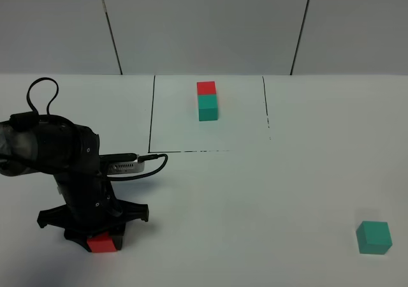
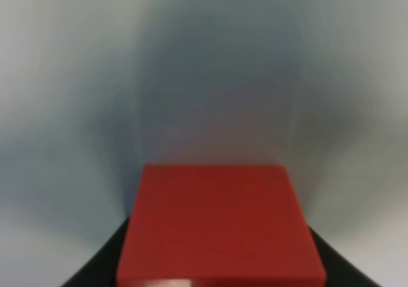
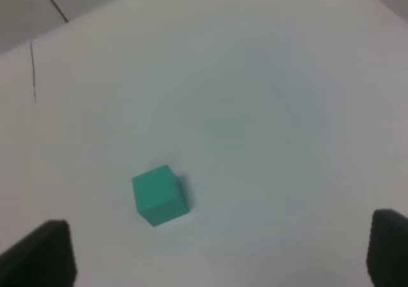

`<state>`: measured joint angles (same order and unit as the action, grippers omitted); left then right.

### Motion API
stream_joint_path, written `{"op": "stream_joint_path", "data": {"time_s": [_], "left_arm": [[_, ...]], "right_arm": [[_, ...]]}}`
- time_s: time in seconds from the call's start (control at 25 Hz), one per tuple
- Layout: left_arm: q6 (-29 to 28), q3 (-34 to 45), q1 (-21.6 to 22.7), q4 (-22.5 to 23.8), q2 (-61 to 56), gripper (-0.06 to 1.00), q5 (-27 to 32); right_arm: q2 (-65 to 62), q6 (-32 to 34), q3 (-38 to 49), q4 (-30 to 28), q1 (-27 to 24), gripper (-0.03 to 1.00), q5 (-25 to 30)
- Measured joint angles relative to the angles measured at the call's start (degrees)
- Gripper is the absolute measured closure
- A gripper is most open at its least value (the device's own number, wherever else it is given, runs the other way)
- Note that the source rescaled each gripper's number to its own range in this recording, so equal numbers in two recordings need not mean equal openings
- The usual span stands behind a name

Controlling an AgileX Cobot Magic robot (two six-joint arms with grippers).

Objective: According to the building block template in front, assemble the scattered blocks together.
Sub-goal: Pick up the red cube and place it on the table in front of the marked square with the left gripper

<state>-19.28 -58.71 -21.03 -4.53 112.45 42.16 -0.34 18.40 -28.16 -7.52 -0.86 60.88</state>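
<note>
Template (image 1: 206, 100): red-teal pair in black outline, far middle of surface (image 1: 268, 198). Left gripper (image 1: 102, 241): jaws clenched on red block (image 2: 220, 223), near-left corner. Right gripper (image 3: 213, 255): jaws released, empty; teal block (image 3: 159, 194) near-right corner. Risk: red block twisting in grip, joining crooked. Writing: none legible.

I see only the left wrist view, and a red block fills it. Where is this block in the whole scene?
Observer: The red block is at the near left of the table, far from the template.
Operator: And where is the teal one?
Observer: The teal block sits alone at the near right, untouched.
Operator: Is the right gripper at it?
Observer: No; the right gripper hangs open, the block ahead of its jaws, not between them.
</note>
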Motion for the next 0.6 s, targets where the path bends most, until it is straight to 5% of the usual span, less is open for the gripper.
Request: {"op": "stream_joint_path", "data": {"time_s": [0.28, 0.6], "left_arm": [[12.0, -5.0, 0.0, -0.3, -1.5, 0.94, 4.3], [41.8, -21.0, 0.0, -0.3, -0.5, 0.94, 9.5]], "right_arm": [[0.0, 0.0, 0.0, 0.0, 0.0, 0.14, 0.0], [0.0, 0.0, 0.0, 0.0, 0.0, 0.14, 0.0]]}}
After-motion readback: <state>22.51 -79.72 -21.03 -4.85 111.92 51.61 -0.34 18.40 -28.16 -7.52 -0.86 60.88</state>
